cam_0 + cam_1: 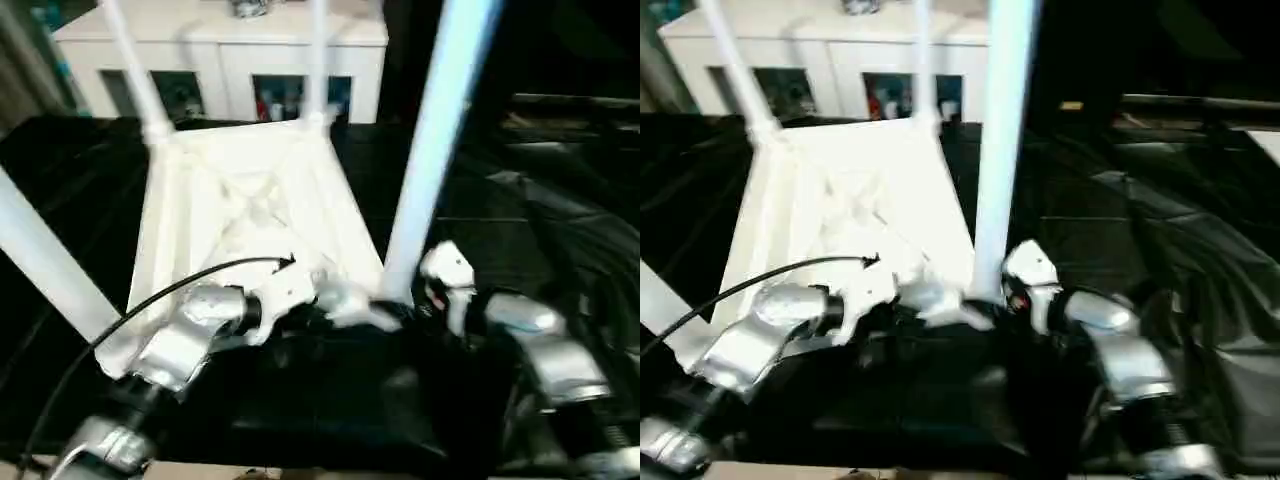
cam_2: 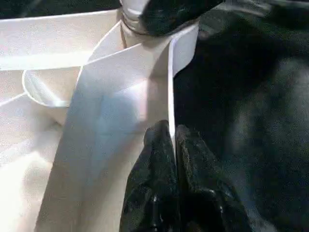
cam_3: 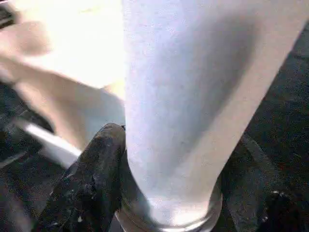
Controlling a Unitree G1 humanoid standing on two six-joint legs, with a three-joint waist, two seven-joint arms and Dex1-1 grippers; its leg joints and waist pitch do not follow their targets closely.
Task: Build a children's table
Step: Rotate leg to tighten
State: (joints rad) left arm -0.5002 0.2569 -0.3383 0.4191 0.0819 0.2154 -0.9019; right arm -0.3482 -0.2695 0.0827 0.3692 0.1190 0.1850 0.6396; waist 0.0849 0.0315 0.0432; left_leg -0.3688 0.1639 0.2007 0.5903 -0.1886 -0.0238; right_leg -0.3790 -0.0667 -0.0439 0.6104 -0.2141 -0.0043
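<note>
Table rim (image 2: 170, 72) pinched by left jaws; right jaws straddle leg (image 3: 188, 106).

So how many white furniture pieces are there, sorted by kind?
Table top, upside down: 1
Legs standing up from its corners: 4
White cabinet behind: 1
Total: 6
</note>
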